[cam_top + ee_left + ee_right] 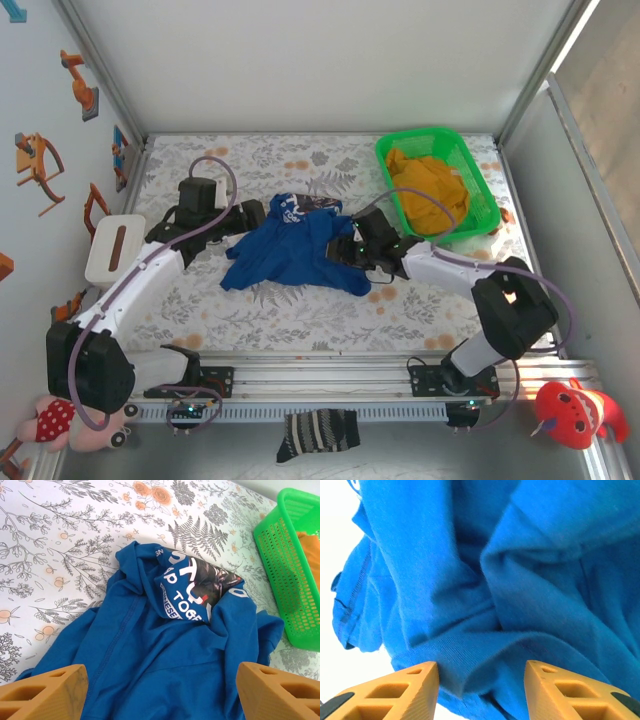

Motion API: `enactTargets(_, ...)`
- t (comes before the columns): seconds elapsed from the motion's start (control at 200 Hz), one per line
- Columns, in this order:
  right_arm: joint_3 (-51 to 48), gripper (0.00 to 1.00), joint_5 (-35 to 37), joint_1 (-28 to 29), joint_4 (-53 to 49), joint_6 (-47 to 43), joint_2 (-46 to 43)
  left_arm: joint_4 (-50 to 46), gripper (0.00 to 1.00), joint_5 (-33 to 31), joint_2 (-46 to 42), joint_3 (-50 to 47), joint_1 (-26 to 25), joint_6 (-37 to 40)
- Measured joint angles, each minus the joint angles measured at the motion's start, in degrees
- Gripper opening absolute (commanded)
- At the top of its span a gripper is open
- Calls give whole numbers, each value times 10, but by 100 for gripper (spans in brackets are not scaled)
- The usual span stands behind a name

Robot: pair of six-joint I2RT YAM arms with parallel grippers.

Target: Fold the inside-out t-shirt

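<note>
We logged the two arms as one build. Left arm [135, 285] and right arm [440, 266]: white link shells, boxy black joint housings. A lavender cable [213, 159] looped off the left arm, and a second ran round the right arm's black elbow. Each arm sat on a black base plate [205, 380]. Left gripper [160, 676]: orange fingers [45, 692] with moulded hollow pockets. Right gripper [480, 667]: same orange pocketed fingers [390, 697], dark grey at the outer edges.

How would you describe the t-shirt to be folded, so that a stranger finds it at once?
Look at the floral table. At its middle lies a crumpled royal-blue t-shirt with white lettering. The garment in the green basket is mustard-yellow.
</note>
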Motion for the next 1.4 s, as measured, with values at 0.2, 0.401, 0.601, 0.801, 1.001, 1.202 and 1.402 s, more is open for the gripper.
enactTargets(0.2, 28, 0, -16, 0, 29, 11, 31, -1, 77, 0, 0, -11, 2, 0)
enactTargets(0.401, 74, 0, -26, -10, 5, 1, 12, -11, 78, -4, 0, -15, 20, -6)
enactTargets(0.601, 162, 0, -9, -35, -67, -41, -69, -24, 79, -9, 0, -18, 46, -19)
enactTargets(0.801, 183, 0, -4, -36, -83, -65, -89, -35, 80, -14, 3, -23, 51, -31)
enactTargets(1.001, 153, 0, 10, -45, -114, -75, -88, -73, 81, -26, 47, -27, 64, -51)
enactTargets(1.202, 148, 0, 23, -90, -148, -83, -152, -90, 80, -28, 77, -64, 69, -70)
enactTargets(1.402, 150, 0, 24, -101, -163, -90, -192, -92, 74, -51, 85, -81, 49, -68)
